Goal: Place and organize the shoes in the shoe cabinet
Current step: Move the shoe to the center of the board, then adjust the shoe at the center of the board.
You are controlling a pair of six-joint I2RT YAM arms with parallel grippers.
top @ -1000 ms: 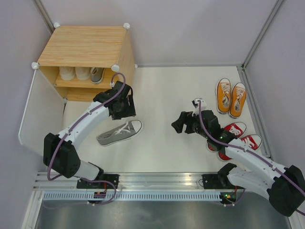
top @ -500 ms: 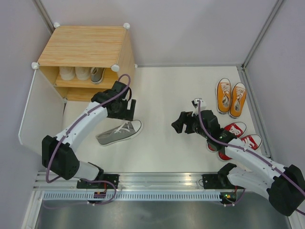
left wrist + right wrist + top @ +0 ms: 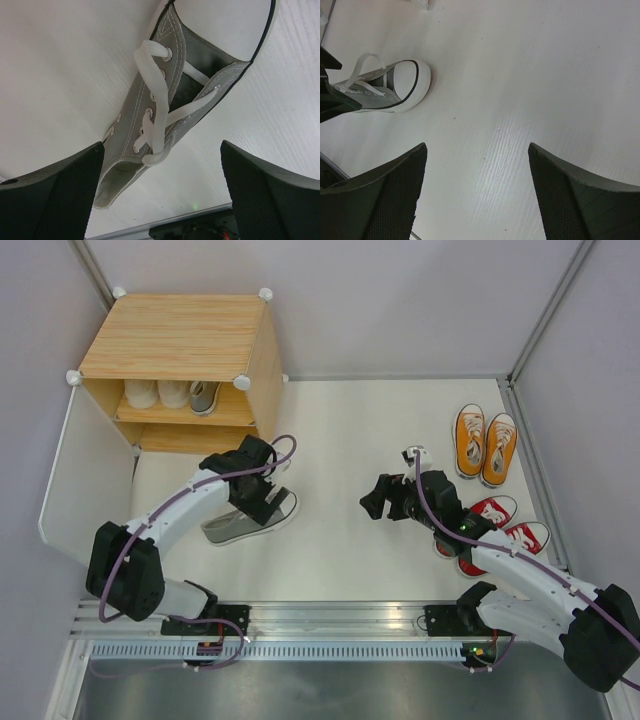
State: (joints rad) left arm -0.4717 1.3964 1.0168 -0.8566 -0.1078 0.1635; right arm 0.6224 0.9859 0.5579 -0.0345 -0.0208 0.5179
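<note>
Left claw (image 3: 258,502) is spread wide, gripping nothing, and hangs directly over the grey shoe (image 3: 165,115). The shoe sits sole-down on the desk (image 3: 350,440), just in front of the shoe cabinet (image 3: 175,335), off its open face. Its long axis is diagonal, heel pointing away from the cabinet. In the wrist view it lies slanted between your fingers (image 3: 50,195), so you'll likely need a wrist twist before closing. Right claw (image 3: 374,502) is also spread and empty, well farther from the cabinet, so the left arm is nearer. The grey mate (image 3: 205,395) is in the cabinet's upper compartment.
</note>
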